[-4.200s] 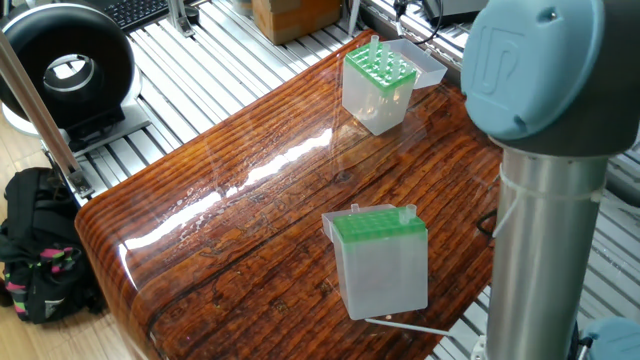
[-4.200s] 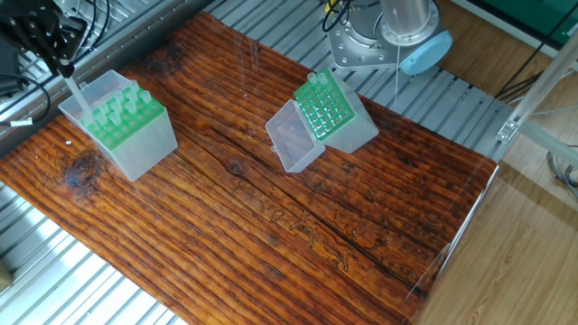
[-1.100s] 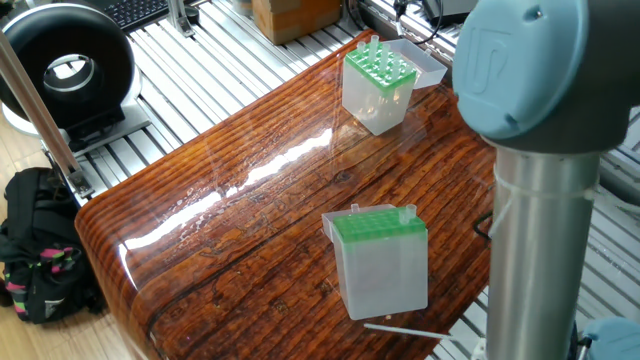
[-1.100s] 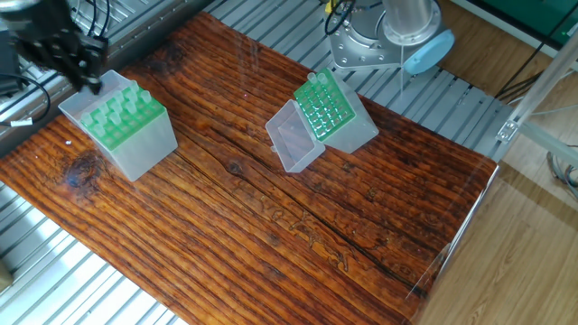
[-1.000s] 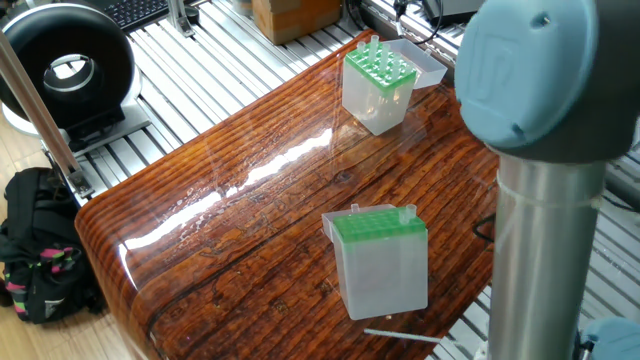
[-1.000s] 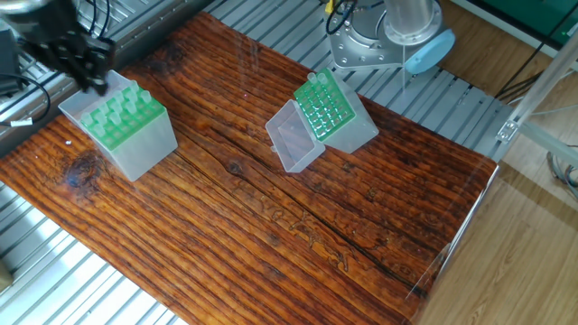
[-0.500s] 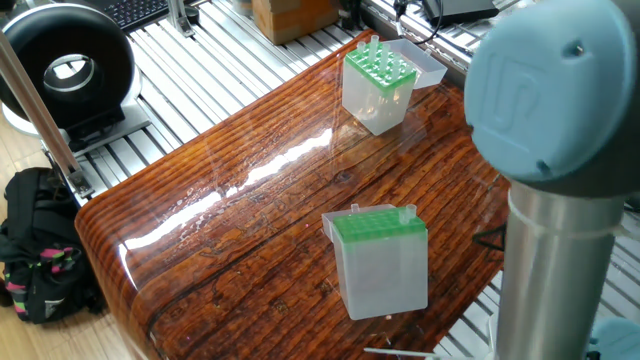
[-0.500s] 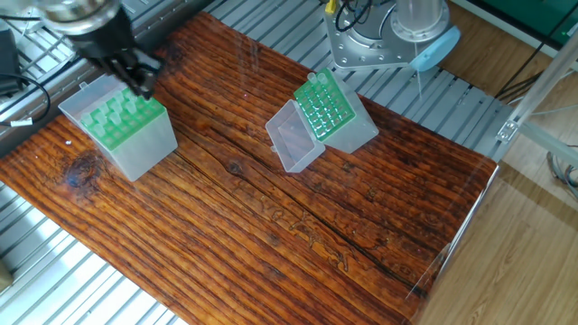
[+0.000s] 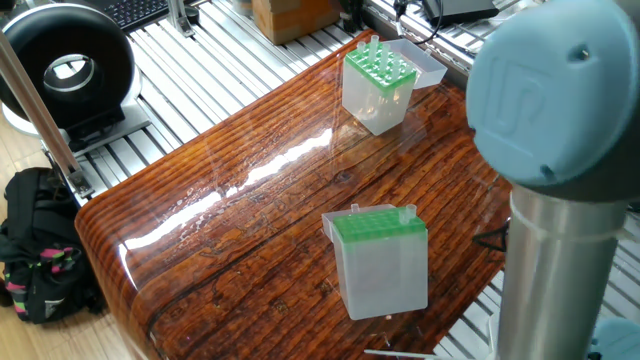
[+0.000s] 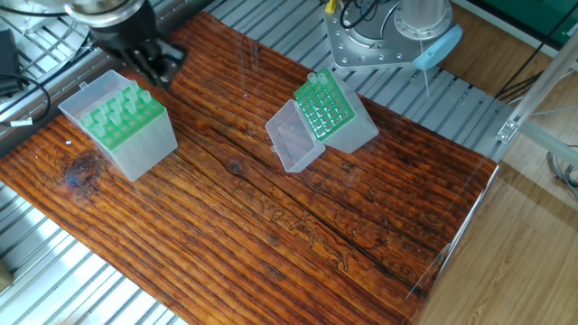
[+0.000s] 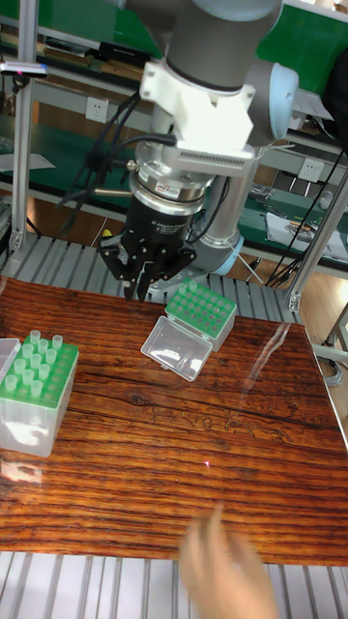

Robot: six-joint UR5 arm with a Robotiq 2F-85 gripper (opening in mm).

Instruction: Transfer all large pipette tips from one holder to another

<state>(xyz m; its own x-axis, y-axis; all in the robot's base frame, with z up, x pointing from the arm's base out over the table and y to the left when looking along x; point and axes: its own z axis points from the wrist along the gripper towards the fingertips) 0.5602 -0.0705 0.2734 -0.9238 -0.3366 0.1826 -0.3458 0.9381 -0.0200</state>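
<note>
Tall fixed view shows the wooden surface [image 11: 174,455] carrying two green-topped holders well apart: one box [image 11: 34,397] at the left edge with large pipette tips [image 11: 37,356] standing in its rack, and a second box [image 11: 201,314] with its clear lid [image 11: 174,348] hinged open. Above and between them hangs the end effector [image 11: 142,280]; whether its fingers are parted or pinching a tip, I cannot tell. A blurred hand [image 11: 227,571] intrudes at the near edge, so a collision is possible if it reaches inward.
</note>
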